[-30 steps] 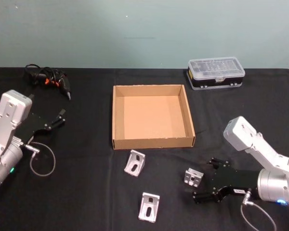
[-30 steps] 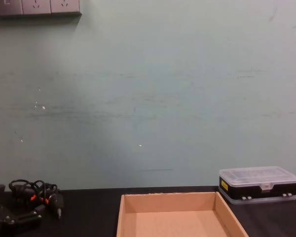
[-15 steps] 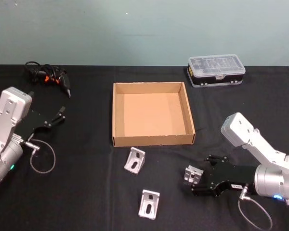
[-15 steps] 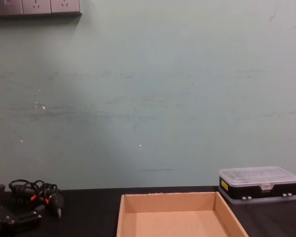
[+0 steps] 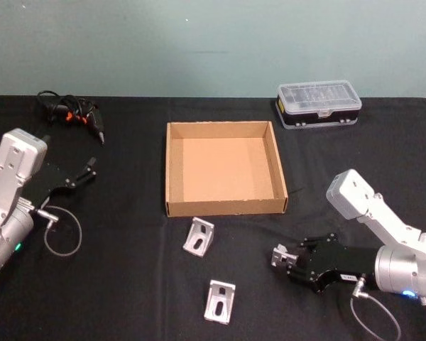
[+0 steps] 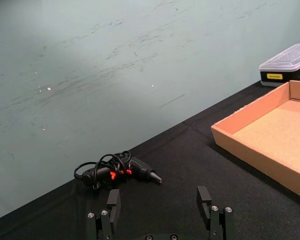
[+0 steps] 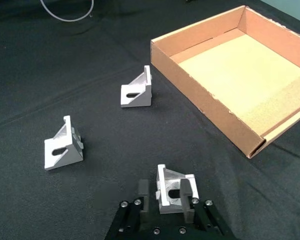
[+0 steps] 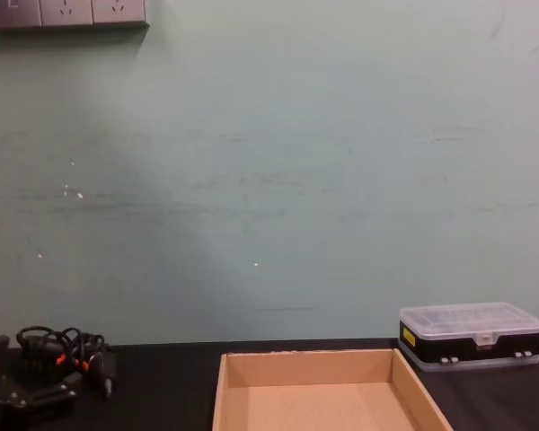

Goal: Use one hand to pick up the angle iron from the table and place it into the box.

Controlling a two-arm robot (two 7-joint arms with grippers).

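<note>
Black multi-fingered right hand [image 5: 292, 260] pushed forward since half-second ago. Small silver angle iron [image 7: 174, 192] now straddled by narrowed fingers [image 7: 144, 192], unclamped, lower right on black surface [image 5: 128, 284]. Squeeze and lift judged next. Tan cardboard box [image 5: 224, 208] waiting centre. Left hand [image 5: 82, 176] parked far left, fingers wide.

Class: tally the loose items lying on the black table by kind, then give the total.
Silver metal angle irons: 3
Tan cardboard box: 1
Clear-lidded black plastic case: 1
Black corded tool with orange marks: 1
Total: 6
</note>
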